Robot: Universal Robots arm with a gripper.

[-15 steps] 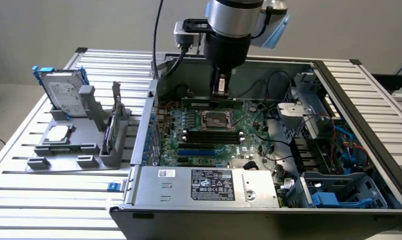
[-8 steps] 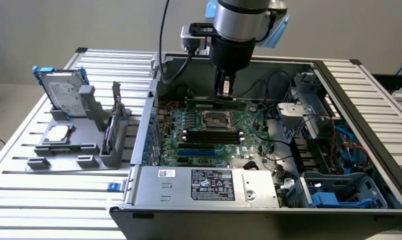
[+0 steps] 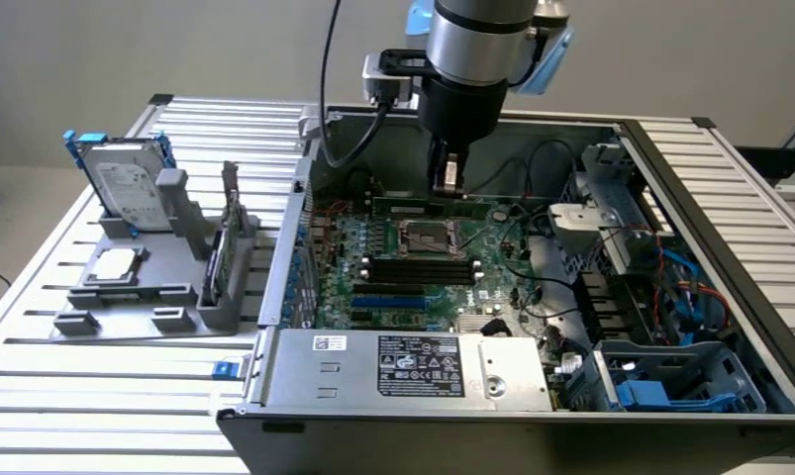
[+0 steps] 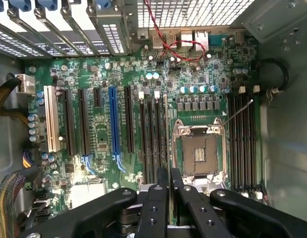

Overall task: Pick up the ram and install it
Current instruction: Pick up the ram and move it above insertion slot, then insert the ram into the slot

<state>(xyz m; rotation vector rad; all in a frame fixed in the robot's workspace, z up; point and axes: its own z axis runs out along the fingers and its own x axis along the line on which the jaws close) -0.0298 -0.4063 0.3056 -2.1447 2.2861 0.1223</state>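
Observation:
My gripper (image 3: 447, 186) hangs inside the open computer case (image 3: 714, 188), above the motherboard (image 3: 503, 287). It is shut on the ram (image 3: 447, 170), a thin stick held on edge. In the wrist view the ram (image 4: 166, 129) shows as a narrow strip running out from between the gripper (image 4: 169, 171) and its black fingers (image 4: 158, 198). The strip lies over the black memory slots (image 4: 151, 139) beside the processor socket (image 4: 200, 151). In the exterior view those slots (image 3: 424, 269) lie in front of the socket (image 3: 428, 236), and the ram is still above the board.
A second bank of black slots (image 4: 242, 139) lies on the socket's other side. The power supply (image 3: 404, 364) fills the case front, with cables and a blue bracket (image 3: 648, 391) at the exterior view's right. A grey holder (image 3: 147, 297) outside holds a hard drive (image 3: 123, 178), a silver chip (image 3: 116, 264) and an upright card (image 3: 226, 247).

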